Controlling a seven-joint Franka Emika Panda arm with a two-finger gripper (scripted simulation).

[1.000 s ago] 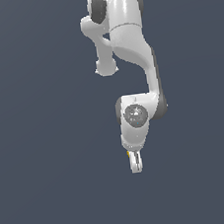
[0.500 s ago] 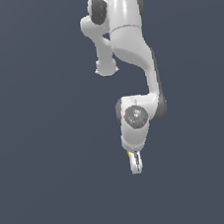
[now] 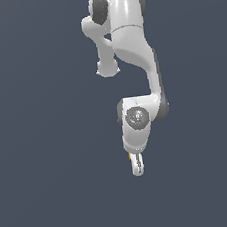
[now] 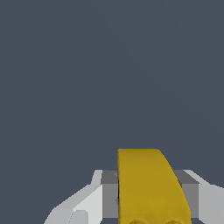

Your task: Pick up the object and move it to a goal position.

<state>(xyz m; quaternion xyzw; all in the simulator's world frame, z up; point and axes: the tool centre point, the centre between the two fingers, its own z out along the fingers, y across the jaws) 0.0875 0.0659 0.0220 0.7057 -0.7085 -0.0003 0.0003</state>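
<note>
White arm hangs over plain grey floor. Gripper [image 4: 146, 197] jaws closed on yellow block [image 4: 148, 188] (only a sliver shows in exterior view). Grasp appears done; carry to goal remains, no goal marker visible.

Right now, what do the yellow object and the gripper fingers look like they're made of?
This is a simulator render, so the look is only a hint. The yellow object looks like matte plastic: flat even colour, soft shading, rounded edge, no glare. The fingers gripping it look like smooth white plastic or painted metal, with duller grey pads, possibly rubber.
</note>
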